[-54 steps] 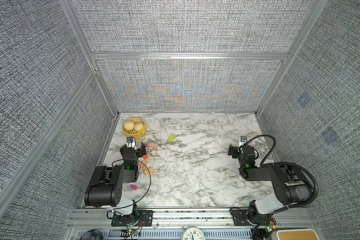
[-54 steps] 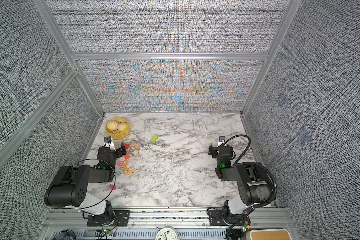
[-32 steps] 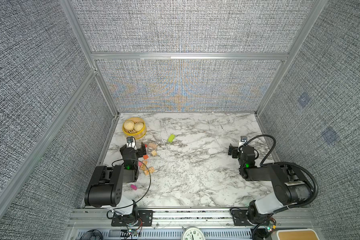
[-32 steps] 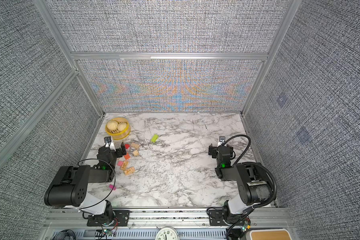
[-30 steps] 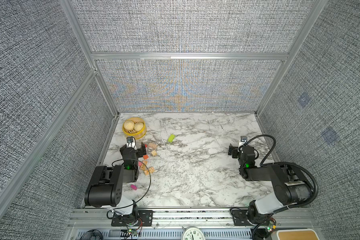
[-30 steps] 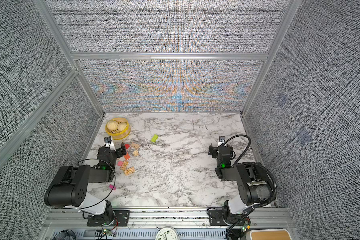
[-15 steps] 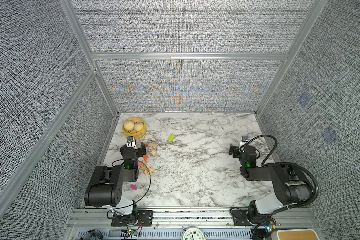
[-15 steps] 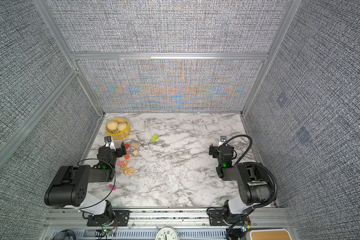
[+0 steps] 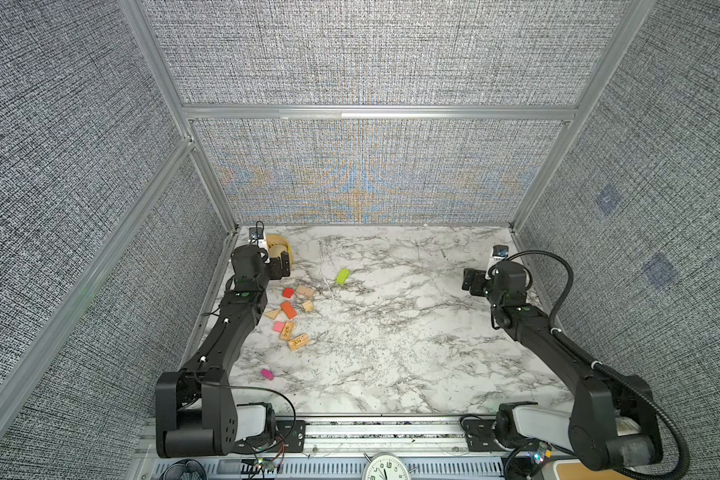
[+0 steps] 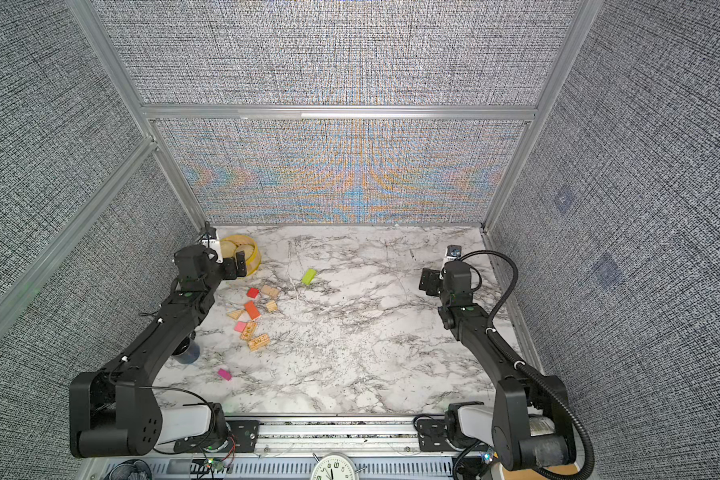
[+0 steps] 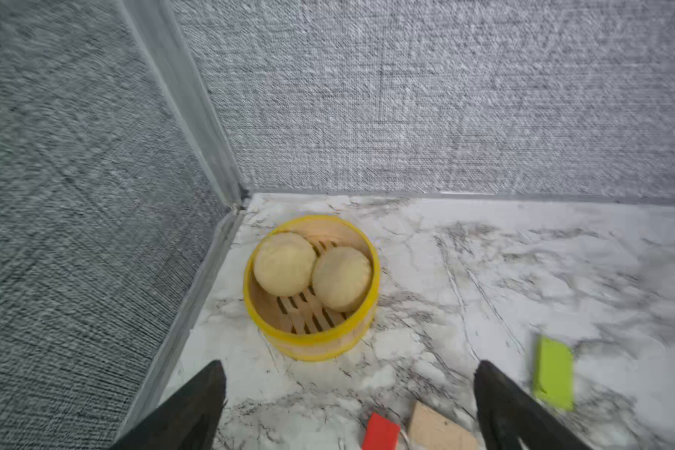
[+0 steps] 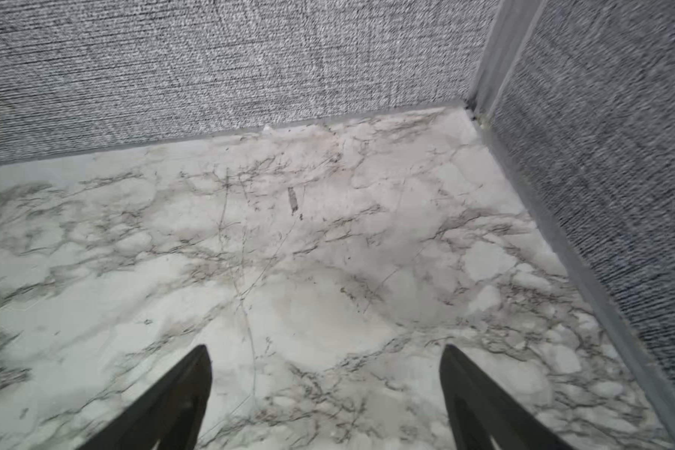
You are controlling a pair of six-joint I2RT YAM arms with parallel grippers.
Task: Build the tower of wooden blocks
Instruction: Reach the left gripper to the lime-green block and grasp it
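No tower stands yet on the marble worktop [image 9: 391,353]. At far left the left hand [image 11: 349,369], jaws spread wide and empty, hangs just on the near side of a yellow bamboo steamer [image 11: 308,345] tucked into the far-left corner. The steamer holds two pale buns [image 11: 285,263], side by side and touching on its slats, and nothing else. A dark mug [image 10: 187,353] sits half hidden under the left arm by the left edge; its contents cannot be made out. Just right of that arm lie the wood blocks [image 9: 287,331], all flat and none stacked: a red cube [image 9: 288,293] and a tan block [image 9: 304,291] farthest back, then an orange bar [image 9: 288,309], a small tan cube [image 9: 307,306], a tan triangle [image 9: 272,314], a pink block [image 9: 279,326] and two patterned tan bars [image 9: 299,341]. A magenta block [image 9: 267,374] lies apart toward the near edge and a lime-green bar [image 9: 342,276] well apart toward the centre. At far right the right hand [image 12: 326,350], jaws likewise wide and holding nothing, hovers over bare marble, well away from every block. By this showing the build is at its opening step, the choice of a base piece. The next move likely calls for the left hand to swing right and nearer, descend over a tan piece and close on it.
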